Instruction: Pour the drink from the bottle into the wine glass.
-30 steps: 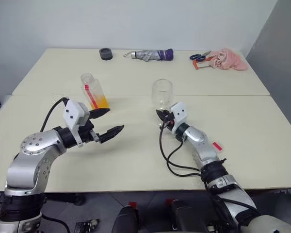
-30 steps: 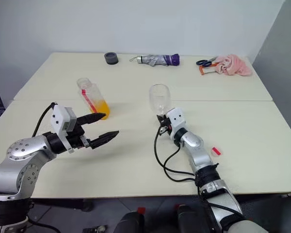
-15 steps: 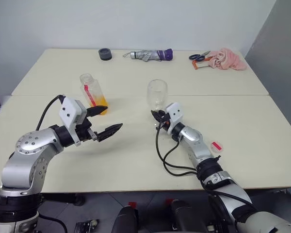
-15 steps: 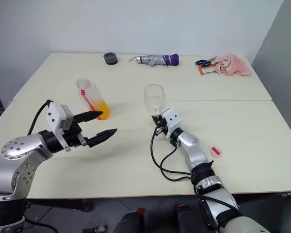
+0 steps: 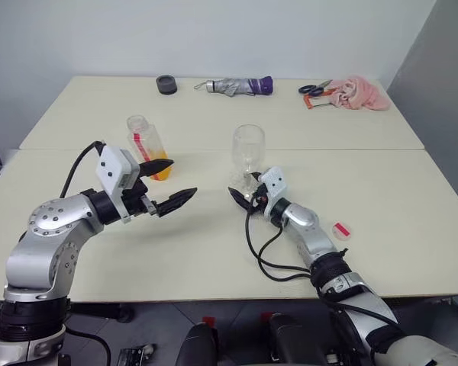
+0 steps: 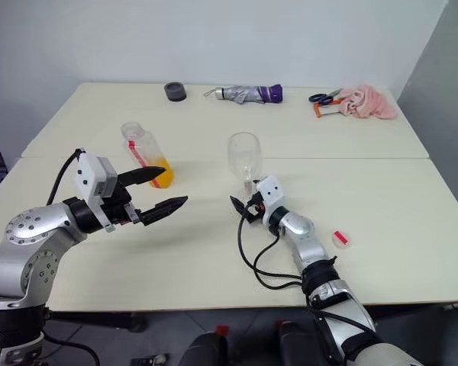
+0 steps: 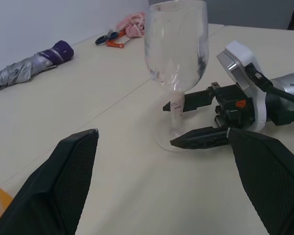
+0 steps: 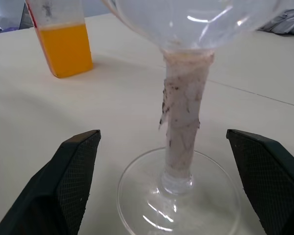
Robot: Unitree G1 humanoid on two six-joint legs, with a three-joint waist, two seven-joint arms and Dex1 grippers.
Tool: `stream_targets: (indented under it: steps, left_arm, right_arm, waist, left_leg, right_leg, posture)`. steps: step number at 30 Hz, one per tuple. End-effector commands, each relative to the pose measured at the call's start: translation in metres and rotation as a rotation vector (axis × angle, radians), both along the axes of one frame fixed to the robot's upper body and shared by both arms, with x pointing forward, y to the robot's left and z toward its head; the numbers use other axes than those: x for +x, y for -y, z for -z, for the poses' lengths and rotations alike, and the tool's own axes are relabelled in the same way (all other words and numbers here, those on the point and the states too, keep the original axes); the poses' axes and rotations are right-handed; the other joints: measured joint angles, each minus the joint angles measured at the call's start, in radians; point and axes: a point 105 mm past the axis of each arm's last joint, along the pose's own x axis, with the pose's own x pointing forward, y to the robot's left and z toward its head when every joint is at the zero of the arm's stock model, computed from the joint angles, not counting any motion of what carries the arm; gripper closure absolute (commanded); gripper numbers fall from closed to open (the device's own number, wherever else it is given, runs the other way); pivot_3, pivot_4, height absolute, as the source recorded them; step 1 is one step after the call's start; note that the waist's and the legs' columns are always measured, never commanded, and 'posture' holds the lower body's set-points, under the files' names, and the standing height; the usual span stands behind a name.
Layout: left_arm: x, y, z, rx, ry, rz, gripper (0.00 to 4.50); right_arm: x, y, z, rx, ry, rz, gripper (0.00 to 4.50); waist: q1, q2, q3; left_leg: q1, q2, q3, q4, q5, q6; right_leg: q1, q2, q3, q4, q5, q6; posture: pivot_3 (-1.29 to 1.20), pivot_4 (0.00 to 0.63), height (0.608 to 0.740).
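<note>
The glass (image 5: 248, 152) stands upright near the table's (image 5: 382, 191) middle, its stem between the spread fingers of the right gripper (image 5: 246, 195), which touch nothing. The bottle (image 5: 147, 145), uncapped and holding orange drink (image 5: 159, 161) in its lower part, stands to the left of the glass and well apart from it. The left gripper (image 5: 168, 185), fingers wide and empty, hovers just on the near side of the bottle.

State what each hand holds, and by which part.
Nothing. The right hand is open around the wine glass stem, not touching; the left hand is open, empty.
</note>
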Motion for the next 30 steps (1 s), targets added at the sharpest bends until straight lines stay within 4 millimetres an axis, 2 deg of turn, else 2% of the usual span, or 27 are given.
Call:
stream_targets:
  steps: [1,6,12,15,18,22,26,30]
  left_arm:
    - [-0.005,0.007,-0.012,-0.023,0.043,0.029,0.0]
    - [-0.006,0.006,-0.01,-0.038,0.033,0.014,0.0]
    - [-0.001,-0.008,0.007,-0.064,0.018,-0.116,0.0]
    - [0.003,-0.019,0.023,-0.061,0.029,-0.221,0.0]
    - [0.008,-0.032,0.04,-0.083,0.032,-0.355,0.0]
    - [0.007,-0.038,0.059,-0.076,0.03,-0.463,0.0]
    - [0.016,-0.055,0.063,-0.109,0.084,-0.651,0.0]
    - [0.025,-0.055,0.061,-0.11,0.086,-0.643,0.0]
  right_arm:
    - [-0.001,0.006,-0.013,0.03,0.039,0.002,0.04]
    - [-0.005,0.019,-0.013,0.023,0.038,0.009,0.04]
    - [-0.035,0.037,-0.009,-0.025,0.009,-0.084,0.04]
    - [-0.053,0.044,-0.012,-0.075,0.027,-0.123,0.04]
    - [-0.073,0.049,-0.02,-0.099,0.047,-0.156,0.04]
    - [-0.092,0.052,-0.036,-0.084,0.086,-0.178,0.04]
    - [-0.112,0.051,-0.051,-0.103,0.133,-0.245,0.04]
    - [-0.132,0.045,-0.059,-0.121,0.142,-0.323,0.04]
  waist:
    - [0.0,0.0,0.0]
    - [0.001,0.0,0.0]
    - [0.006,0.0,0.0]
    - [0.008,0.001,0.001]
    - [0.009,0.001,0.001]
    - [0.01,0.001,0.001]
    - [0.018,0.0,0.0]
    - [0.026,0.0,0.0]
  left_leg:
    - [0.0,0.0,0.0,0.0,0.0,0.0]
    - [0.0,0.0,0.0,0.0,0.0,0.0]
    - [-0.001,0.0,-0.001,0.0,0.0,0.0]
    - [-0.001,0.0,-0.001,0.001,0.0,0.0]
    - [-0.001,0.0,-0.001,0.001,0.0,0.0]
    - [-0.001,0.0,-0.001,0.001,0.0,0.0]
    - [-0.001,0.0,-0.002,0.001,0.0,0.0]
    - [-0.001,-0.002,-0.002,0.002,0.0,0.0]
  right_leg:
    - [0.0,0.0,0.0,0.0,0.0,0.0]
    - [0.0,0.0,0.0,0.0,0.0,0.0]
    - [0.0,-0.001,0.0,-0.001,0.0,0.0]
    - [0.0,-0.001,0.0,0.0,0.0,0.0]
    - [0.0,-0.001,0.0,-0.001,0.0,0.0]
    - [0.0,-0.001,0.0,-0.001,0.0,0.001]
    - [0.001,-0.001,-0.001,-0.001,0.0,0.001]
    - [0.001,-0.001,-0.001,-0.001,0.0,0.001]
  posture:
    - [0.0,0.15,0.74]
    - [0.0,0.15,0.74]
    - [0.0,0.15,0.74]
    - [0.0,0.15,0.74]
    - [0.0,0.15,0.74]
    - [0.0,0.15,0.74]
    - [0.0,0.15,0.74]
    - [0.0,0.15,0.74]
